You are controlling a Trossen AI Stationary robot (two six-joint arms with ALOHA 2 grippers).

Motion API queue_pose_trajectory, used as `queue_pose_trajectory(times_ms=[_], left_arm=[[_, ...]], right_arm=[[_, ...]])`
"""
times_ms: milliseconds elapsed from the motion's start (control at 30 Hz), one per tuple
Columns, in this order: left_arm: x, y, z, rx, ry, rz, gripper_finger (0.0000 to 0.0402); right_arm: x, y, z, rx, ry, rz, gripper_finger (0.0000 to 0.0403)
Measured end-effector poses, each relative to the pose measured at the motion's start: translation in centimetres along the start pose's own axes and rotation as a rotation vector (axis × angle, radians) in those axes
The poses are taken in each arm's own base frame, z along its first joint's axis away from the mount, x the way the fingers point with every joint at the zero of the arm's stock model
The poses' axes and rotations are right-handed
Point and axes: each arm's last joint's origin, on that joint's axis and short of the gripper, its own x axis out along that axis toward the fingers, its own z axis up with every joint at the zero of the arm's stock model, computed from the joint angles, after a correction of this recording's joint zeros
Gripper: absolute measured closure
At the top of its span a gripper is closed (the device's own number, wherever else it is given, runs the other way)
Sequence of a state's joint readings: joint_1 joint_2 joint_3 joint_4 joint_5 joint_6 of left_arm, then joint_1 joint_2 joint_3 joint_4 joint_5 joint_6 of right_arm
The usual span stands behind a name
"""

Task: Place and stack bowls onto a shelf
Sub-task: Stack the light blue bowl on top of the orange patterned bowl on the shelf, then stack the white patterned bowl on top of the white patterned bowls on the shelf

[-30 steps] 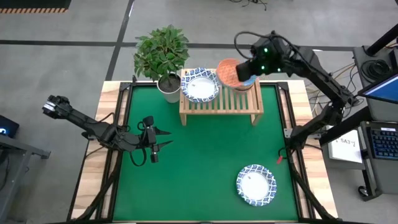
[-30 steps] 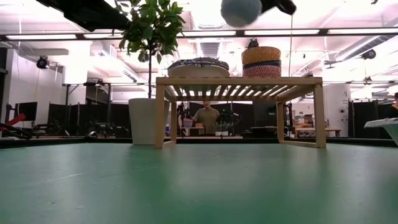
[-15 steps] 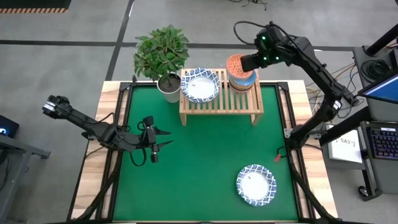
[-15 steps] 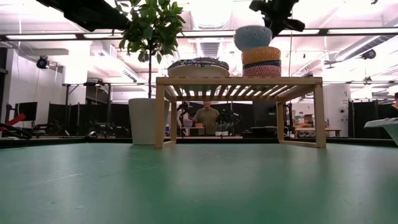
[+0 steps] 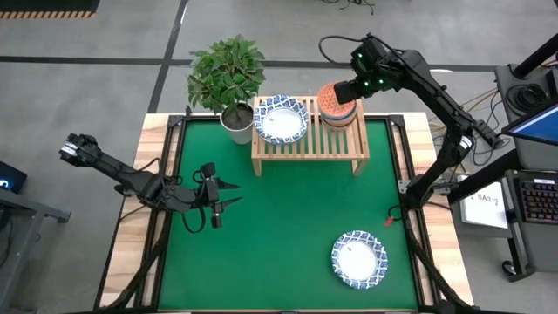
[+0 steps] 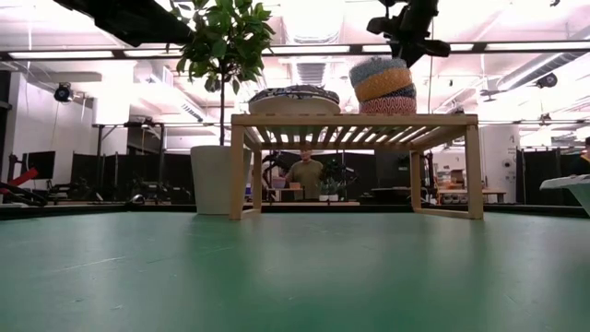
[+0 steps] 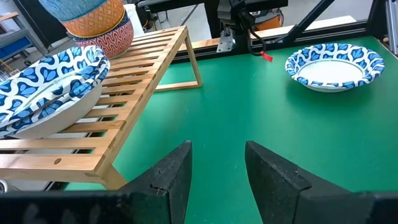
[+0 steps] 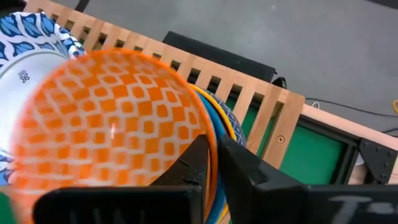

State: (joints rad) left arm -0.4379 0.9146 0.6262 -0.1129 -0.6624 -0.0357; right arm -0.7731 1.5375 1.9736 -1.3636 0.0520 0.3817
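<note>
Four small bowls (image 6: 382, 88) sit stacked but tilted on the shelf (image 5: 309, 139). Right gripper (image 8: 211, 158) fingers clamp the top bowl's rim. Left gripper (image 7: 216, 177) waits, fingers apart. Risk: withdrawing before releasing would topple the stack.

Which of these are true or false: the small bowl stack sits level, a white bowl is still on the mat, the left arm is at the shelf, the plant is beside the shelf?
1. The small bowl stack sits level on the shelf. False: it leans.
2. A white bowl sits on the mat. True.
3. The left gripper is at the shelf. False: it hovers over the mat; the right gripper is at the stack.
4. The plant stands beside the shelf. True.
</note>
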Motion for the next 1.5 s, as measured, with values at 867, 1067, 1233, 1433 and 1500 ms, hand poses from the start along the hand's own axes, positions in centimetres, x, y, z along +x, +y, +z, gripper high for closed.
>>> queue_pose_trajectory(times_ms=[867,1067,1233,1433,1500], left_arm=[[0.0,0.0,0.0,-0.004,0.000,0.000,0.0270],[0.0,0.0,0.0,-0.004,0.000,0.000,0.0270],[0.0,0.0,0.0,-0.010,0.000,0.000,0.0270],[0.0,0.0,0.0,-0.022,0.000,0.000,0.0270],[0.0,0.0,0.0,-0.026,0.000,0.000,0.0270]], right_arm=[[-8.0,2.4,-4.8,-0.144,-0.176,0.143,0.0344],[-9.5,6.0,-9.3,-0.313,-0.250,0.192,0.0342],[-8.8,8.9,-13.5,-0.379,-0.232,0.214,0.0346],[-7.2,11.3,-18.9,-0.426,-0.189,0.192,0.0346],[-6.5,11.8,-20.6,-0.428,-0.153,0.190,0.0347]])
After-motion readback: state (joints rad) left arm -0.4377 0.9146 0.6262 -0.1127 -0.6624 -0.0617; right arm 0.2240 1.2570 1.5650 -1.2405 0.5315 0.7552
